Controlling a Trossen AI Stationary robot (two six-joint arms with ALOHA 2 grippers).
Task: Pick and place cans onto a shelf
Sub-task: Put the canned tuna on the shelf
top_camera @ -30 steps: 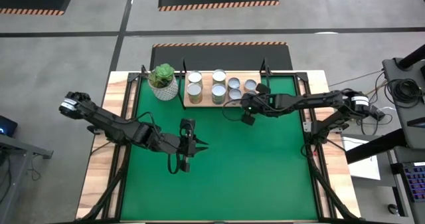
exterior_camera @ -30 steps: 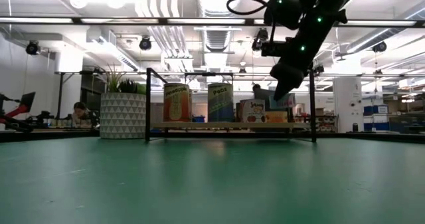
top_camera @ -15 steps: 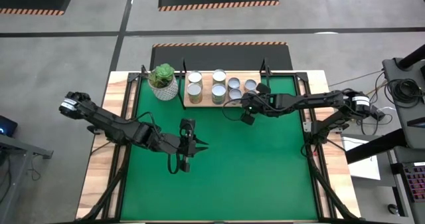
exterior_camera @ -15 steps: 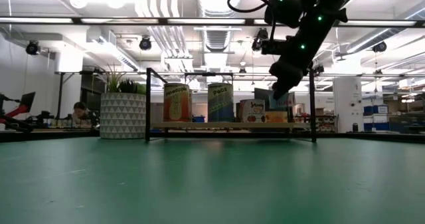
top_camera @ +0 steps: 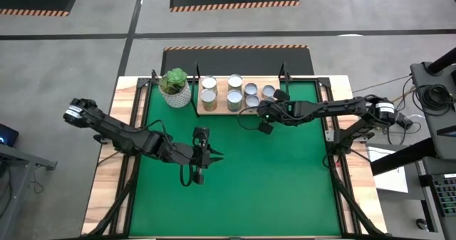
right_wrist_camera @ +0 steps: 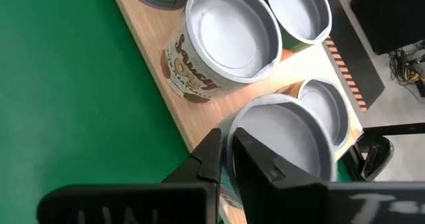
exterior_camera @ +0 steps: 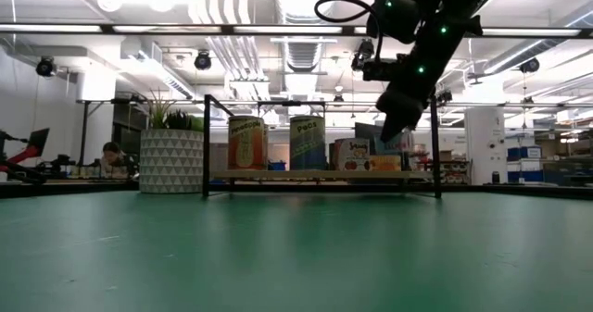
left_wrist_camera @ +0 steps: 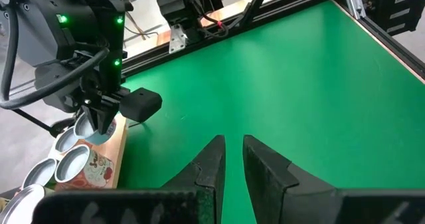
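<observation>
- The green surface (top_camera: 285,176) carries the shelf (top_camera: 214,110) along its far edge, beside a potted plant (top_camera: 175,87).
- Left hand (top_camera: 217,155) waits mid-surface, fingers nearly closed on nothing.
- Right hand (top_camera: 261,109) hovers at the shelf's right end, fingers pinched over a can's rim (right_wrist_camera: 292,141).
- The cans (top_camera: 236,92) stand on the shelf; placing looks about finished, so the next move is likely letting go and lifting clear.

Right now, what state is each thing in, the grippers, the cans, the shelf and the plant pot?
Left gripper: shut, empty, over bare mat.
Right gripper: shut on a can's rim at the shelf.
Other cans: upright on shelf.
Shelf: loaded with cans.
Plant pot: upright beside shelf.
</observation>
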